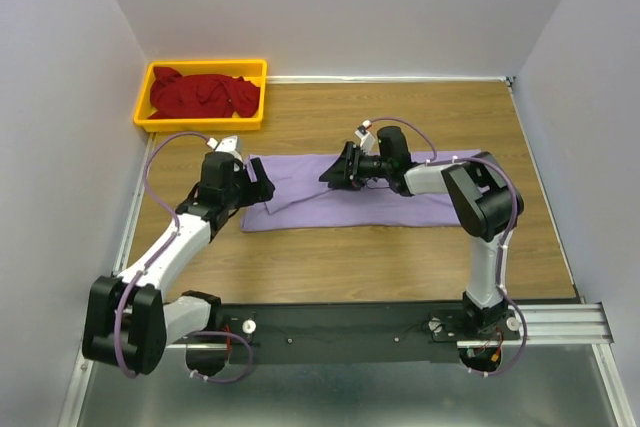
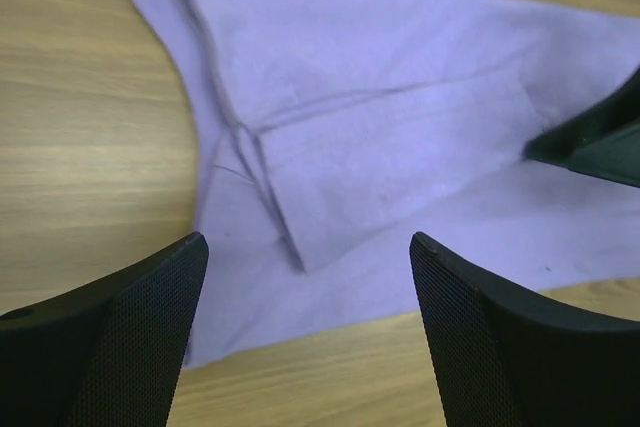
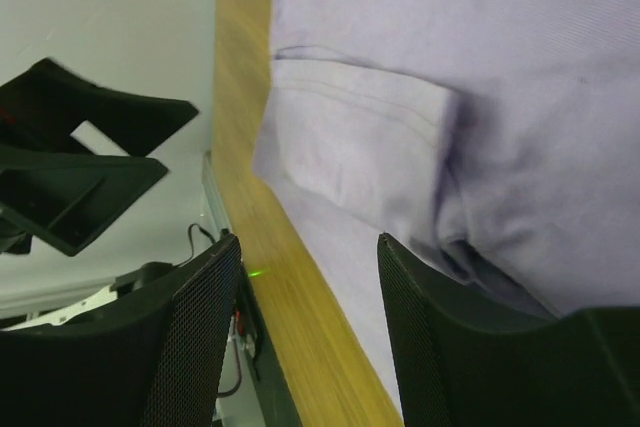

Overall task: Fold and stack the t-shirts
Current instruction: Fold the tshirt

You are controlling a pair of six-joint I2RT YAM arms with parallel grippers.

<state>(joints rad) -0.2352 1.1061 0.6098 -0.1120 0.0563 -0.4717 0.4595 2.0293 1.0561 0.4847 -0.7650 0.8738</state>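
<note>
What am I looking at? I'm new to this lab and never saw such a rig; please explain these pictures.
Two robot arms are bolted to a wooden table. One picture looks down from above; the other two come from cameras on each wrist, so the black prongs are fingers. A lavender t-shirt lies on the table; a dark red t-shirt sits crumpled in a yellow bin. The left gripper and right gripper are both open over the lavender t-shirt, apparently gripping nothing.

You're looking at a wood-grain tabletop (image 1: 400, 259) closed in by plain pale walls (image 1: 330, 7) at nine, twelve and three o'clock. A metal rail (image 1: 560, 322) runs along its six o'clock edge; the light is even and soft.
</note>
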